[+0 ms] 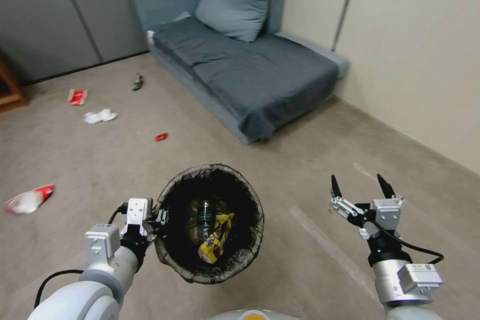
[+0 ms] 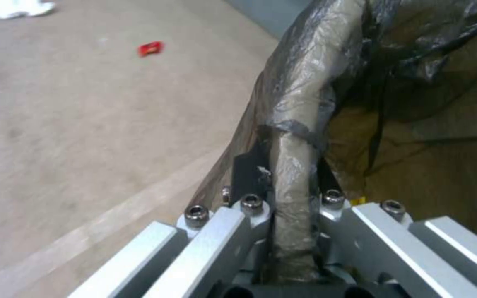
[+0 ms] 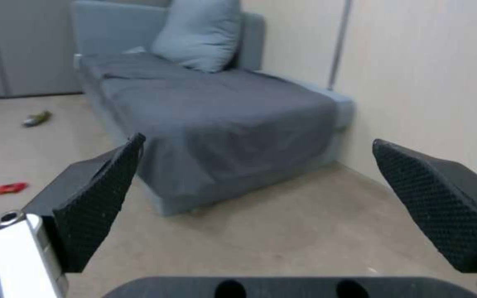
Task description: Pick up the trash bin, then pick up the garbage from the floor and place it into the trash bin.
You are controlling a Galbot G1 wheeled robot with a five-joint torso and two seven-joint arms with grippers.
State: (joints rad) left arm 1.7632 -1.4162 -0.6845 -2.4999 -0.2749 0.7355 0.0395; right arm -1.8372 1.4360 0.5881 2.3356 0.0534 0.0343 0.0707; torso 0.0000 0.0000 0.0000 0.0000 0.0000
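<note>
The trash bin [image 1: 256, 225], lined with a dark bag, hangs above the floor, and my left gripper [image 1: 160, 217] is shut on its left rim [image 2: 304, 95]. Inside lie a clear bottle [image 1: 204, 215] and a yellow wrapper [image 1: 214, 245]. In the left wrist view the left gripper [image 2: 288, 165] pinches the bag-covered rim. My right gripper [image 1: 360, 187] is open and holds nothing, to the right of the bin. Garbage lies on the floor: a small red wrapper [image 1: 161, 136], a white tissue [image 1: 100, 116], a red-white carton [image 1: 77, 96], a dark wrapper [image 1: 137, 81] and a red-white piece [image 1: 30, 200].
A grey sofa [image 1: 260, 70] with a cushion [image 1: 232, 2] stands against the far right wall. A brown piece of wooden furniture [image 1: 10, 90] sits at the far left. Beige carpet stretches between me and the litter. Past the right gripper [image 3: 258, 140] I see the sofa [image 3: 211, 116].
</note>
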